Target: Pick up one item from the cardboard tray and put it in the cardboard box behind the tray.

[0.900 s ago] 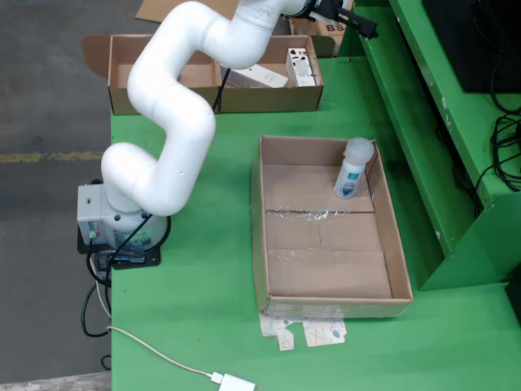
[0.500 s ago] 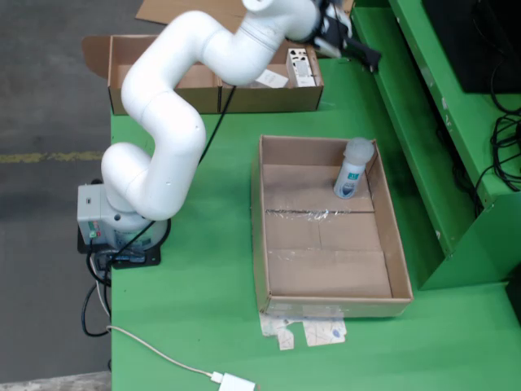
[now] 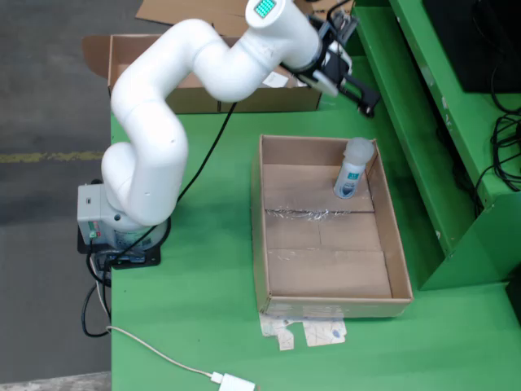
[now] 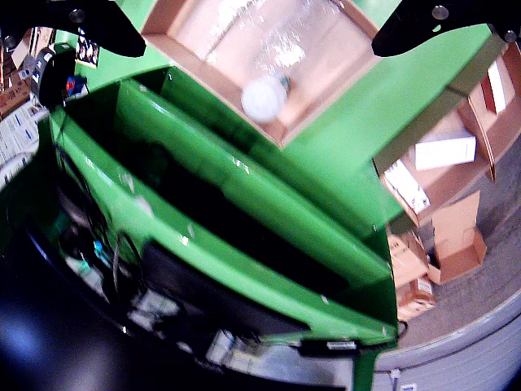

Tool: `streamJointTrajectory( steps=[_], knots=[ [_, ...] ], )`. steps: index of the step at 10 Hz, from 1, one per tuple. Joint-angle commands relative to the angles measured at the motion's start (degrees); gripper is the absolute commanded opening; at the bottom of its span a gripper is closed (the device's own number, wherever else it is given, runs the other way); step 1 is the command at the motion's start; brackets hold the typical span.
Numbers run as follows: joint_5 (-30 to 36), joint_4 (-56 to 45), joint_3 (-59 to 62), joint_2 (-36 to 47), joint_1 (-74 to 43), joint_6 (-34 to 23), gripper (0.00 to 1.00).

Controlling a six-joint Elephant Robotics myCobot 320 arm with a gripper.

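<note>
In the fixed view the white arm (image 3: 171, 122) is reaching across the green table (image 3: 203, 309), its gripper (image 3: 358, 94) hanging in the air between the cardboard box (image 3: 244, 96) at the far side and the cardboard tray (image 3: 330, 228). In the wrist view its dark fingers (image 4: 435, 24) are standing wide apart, holding nothing. The bottle (image 3: 352, 169) with its white cap (image 4: 264, 98) is standing upright in the tray's far right corner. A white cable (image 3: 155, 352) is lying at the near left of the table.
</note>
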Motion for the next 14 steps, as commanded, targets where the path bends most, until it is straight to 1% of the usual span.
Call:
streamJointTrajectory(
  steps=[1,2,3,4,14],
  knots=[
    [2.98,-29.04,-33.41,24.63,-16.06,-4.83,1.0],
    [4.45,-27.55,-43.39,33.26,-20.89,-6.29,1.0],
    [4.45,-27.55,-43.39,33.26,-20.89,-6.29,1.0],
    [5.88,-27.69,-50.77,40.89,-24.91,-7.66,1.0],
    [5.88,-27.69,-50.77,40.89,-24.91,-7.66,1.0]
  ],
)
